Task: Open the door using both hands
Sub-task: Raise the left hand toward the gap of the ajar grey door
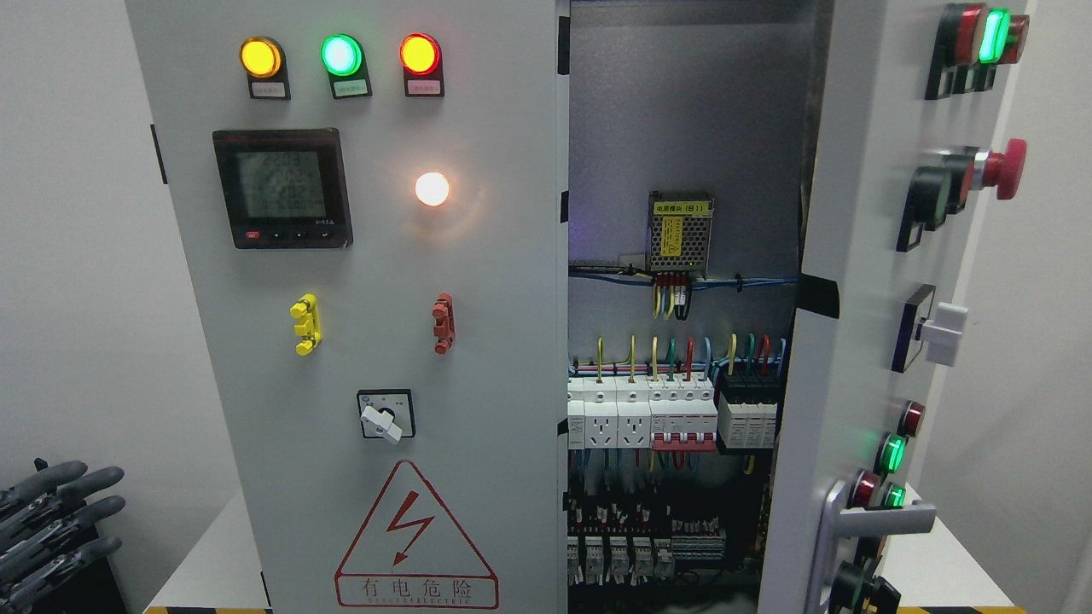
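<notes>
- Left hand (53, 530) hangs at the lower-left corner, fingers (81, 486) spread, holding nothing, well apart from the cabinet.
- Right hand unseen.
- Right door (840, 358) stands swung open, handle (879, 517) low; left door (367, 324) is shut.
- Risk: an arm reaching in could brush the exposed breakers (674, 418) or wiring.

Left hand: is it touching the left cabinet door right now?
Apart. The head view shows the left hand low at the picture's left edge, with bare wall between its fingers and the left cabinet door.

Closed left door (367, 324) beside open right door (862, 341), breakers (674, 418) inside between them, left hand (51, 529) lower left
</notes>
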`<state>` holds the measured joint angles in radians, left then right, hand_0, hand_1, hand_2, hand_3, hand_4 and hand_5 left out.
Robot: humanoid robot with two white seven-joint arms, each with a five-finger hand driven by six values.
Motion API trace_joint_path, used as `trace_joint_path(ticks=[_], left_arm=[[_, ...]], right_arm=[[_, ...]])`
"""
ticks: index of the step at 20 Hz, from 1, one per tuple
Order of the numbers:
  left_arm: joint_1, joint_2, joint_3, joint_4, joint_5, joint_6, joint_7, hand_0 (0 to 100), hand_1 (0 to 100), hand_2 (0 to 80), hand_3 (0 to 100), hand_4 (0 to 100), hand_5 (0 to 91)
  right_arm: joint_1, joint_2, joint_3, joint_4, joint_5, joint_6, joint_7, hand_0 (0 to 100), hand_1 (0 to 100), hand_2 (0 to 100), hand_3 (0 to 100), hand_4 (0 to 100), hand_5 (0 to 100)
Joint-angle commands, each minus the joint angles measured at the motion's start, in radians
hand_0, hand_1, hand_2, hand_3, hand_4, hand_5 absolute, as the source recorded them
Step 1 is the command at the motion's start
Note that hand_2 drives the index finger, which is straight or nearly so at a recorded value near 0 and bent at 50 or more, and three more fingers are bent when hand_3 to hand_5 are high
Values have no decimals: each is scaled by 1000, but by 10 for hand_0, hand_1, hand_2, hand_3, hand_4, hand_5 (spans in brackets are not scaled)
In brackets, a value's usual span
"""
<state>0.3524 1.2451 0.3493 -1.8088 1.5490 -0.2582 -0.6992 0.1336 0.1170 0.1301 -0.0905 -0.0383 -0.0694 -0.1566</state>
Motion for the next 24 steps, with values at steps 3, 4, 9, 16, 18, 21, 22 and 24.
trace_joint_path(ticks=[3, 4, 9, 16, 18, 21, 22, 24], left_arm=[[-732, 122, -870, 52, 8, -1, 7, 0, 0, 0, 0, 32, 0], [-824, 119, -959, 66, 8, 2, 7, 0, 0, 0, 0, 32, 0], [-1186, 123, -1367, 68, 11, 4, 9, 0, 0, 0, 0, 31, 0], [-1604, 83, -1809, 66, 11, 80, 9, 0, 0, 0, 0, 31, 0], [-1694, 59, -1884, 65, 17, 147, 9, 0, 0, 0, 0, 31, 0], [-1771, 16, -1925, 63, 23, 175, 9, 0, 0, 0, 0, 31, 0], [-1787, -1, -1925, 62, 29, 178, 9, 0, 0, 0, 0, 31, 0], [-1829, -38, -1923, 60, 51, 204, 4, 0, 0, 0, 0, 32, 0]], right_arm=[[0, 1, 0, 0, 0, 0, 0, 107, 0, 0, 0, 0, 0], [0, 0, 0, 0, 0, 0, 0, 107, 0, 0, 0, 0, 0], [0, 1, 0, 0, 0, 0, 0, 107, 0, 0, 0, 0, 0], [0, 0, -1, 0, 0, 0, -1, 107, 0, 0, 0, 0, 0], [0, 0, 0, 0, 0, 0, 0, 107, 0, 0, 0, 0, 0], [0, 0, 0, 0, 0, 0, 0, 107, 0, 0, 0, 0, 0], [0, 0, 0, 0, 0, 0, 0, 107, 0, 0, 0, 0, 0], [0, 0, 0, 0, 0, 0, 0, 107, 0, 0, 0, 0, 0]])
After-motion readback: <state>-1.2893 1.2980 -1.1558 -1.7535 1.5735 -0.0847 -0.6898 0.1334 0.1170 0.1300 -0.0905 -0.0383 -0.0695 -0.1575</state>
